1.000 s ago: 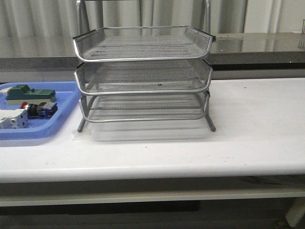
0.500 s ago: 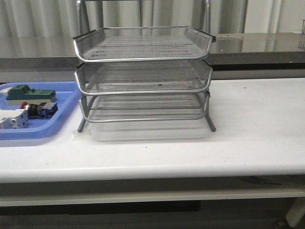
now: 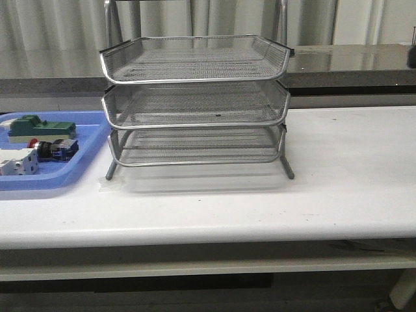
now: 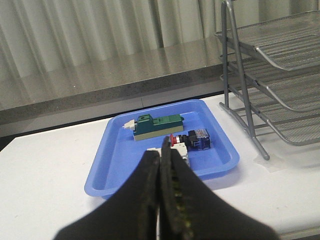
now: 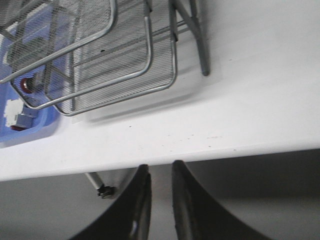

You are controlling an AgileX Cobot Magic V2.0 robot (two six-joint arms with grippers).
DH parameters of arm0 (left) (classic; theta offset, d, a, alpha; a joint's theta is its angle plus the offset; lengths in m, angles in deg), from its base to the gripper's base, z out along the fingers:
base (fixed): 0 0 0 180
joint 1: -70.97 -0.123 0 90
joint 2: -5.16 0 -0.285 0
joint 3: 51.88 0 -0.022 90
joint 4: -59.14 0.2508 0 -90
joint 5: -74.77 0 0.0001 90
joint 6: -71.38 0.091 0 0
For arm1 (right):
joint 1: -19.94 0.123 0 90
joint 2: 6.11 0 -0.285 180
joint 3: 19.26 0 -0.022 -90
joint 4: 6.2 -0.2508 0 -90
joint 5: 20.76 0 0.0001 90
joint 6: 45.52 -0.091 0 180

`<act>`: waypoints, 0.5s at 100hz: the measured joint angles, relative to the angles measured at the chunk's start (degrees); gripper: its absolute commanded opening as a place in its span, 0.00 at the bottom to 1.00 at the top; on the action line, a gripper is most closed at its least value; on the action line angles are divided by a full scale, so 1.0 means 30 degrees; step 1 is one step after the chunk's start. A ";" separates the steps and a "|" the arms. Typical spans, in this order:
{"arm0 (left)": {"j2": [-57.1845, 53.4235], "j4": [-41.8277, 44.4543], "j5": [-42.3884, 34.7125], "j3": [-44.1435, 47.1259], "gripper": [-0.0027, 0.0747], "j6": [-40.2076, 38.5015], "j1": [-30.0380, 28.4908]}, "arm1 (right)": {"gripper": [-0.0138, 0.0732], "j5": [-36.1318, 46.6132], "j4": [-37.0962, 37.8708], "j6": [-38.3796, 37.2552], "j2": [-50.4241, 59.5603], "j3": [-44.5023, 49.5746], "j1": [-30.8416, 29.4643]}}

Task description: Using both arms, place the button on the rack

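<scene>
Pressing together with no gap between them, the black fingers of the left gripper (image 4: 161, 200) hold nothing and hang above the near edge of the white table (image 3: 351, 175), in front of the blue tray (image 4: 112, 165). On the other arm the right gripper (image 5: 159, 205) has its jaws only a narrow slit apart, nothing caught between them, and it sits out past the table's front edge, over the dark space below. Out from the left gripper, the button (image 4: 192, 140) lies on its side in the blue tray, its red head turned toward a white block (image 4: 180, 150) that it seems to touch, its blue rear block pointing toward the rack (image 3: 195, 97). A green block (image 4: 157, 126) lies just behind these two, farther back in the same tray. In the front view the tray sits at the table's left side, just beside the rack's left foot, and the button (image 3: 55, 149) is near the tray's right wall. The rack stands upright in the middle of the table, three wire-mesh tiers stacked in a silver frame, all three tiers bare. Only a dark bit of the right arm shows in the front view, at its right edge. Behind the table runs a grey counter (image 3: 364, 65) backed by pale curtains (image 4: 100, 30).
</scene>
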 measured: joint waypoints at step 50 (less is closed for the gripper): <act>0.0000 0.0000 0.0000 0.0000 0.01 0.0000 0.0000 | 0.56 -0.1152 -1.7975 1.5016 -0.8789 -0.0120 0.0376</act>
